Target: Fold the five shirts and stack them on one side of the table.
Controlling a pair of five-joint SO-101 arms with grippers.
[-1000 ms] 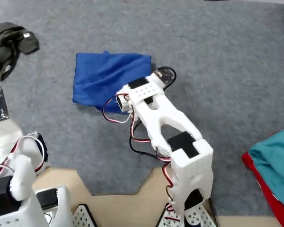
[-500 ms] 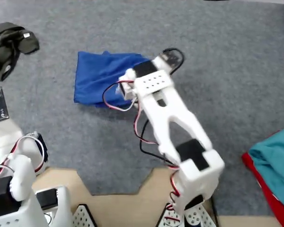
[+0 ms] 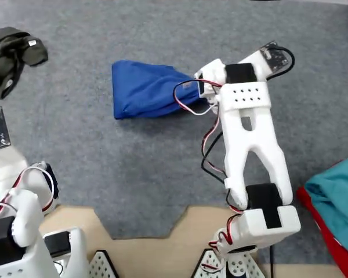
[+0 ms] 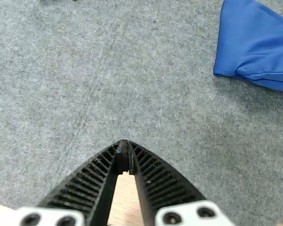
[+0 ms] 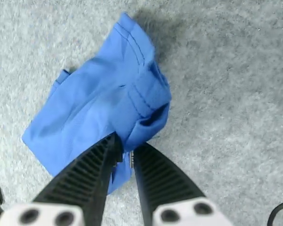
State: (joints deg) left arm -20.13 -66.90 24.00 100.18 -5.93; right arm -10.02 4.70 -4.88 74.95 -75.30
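Bunched blue cloth shirt (image 3: 145, 90) on grey worktop (image 3: 104, 168); right pincer (image 5: 125, 150) grips its edge; left pincer (image 4: 124, 155) closed, empty. Teal folded shirt (image 3: 336, 188) lies near right.

Right arm (image 3: 252, 133) stretched forward, right jaws clamped; left jaws closed.

Matt blue cloth shirt (image 3: 142, 90), rough grey carpeted table (image 3: 75, 145), ribbed black plastic right hand (image 5: 126, 149)
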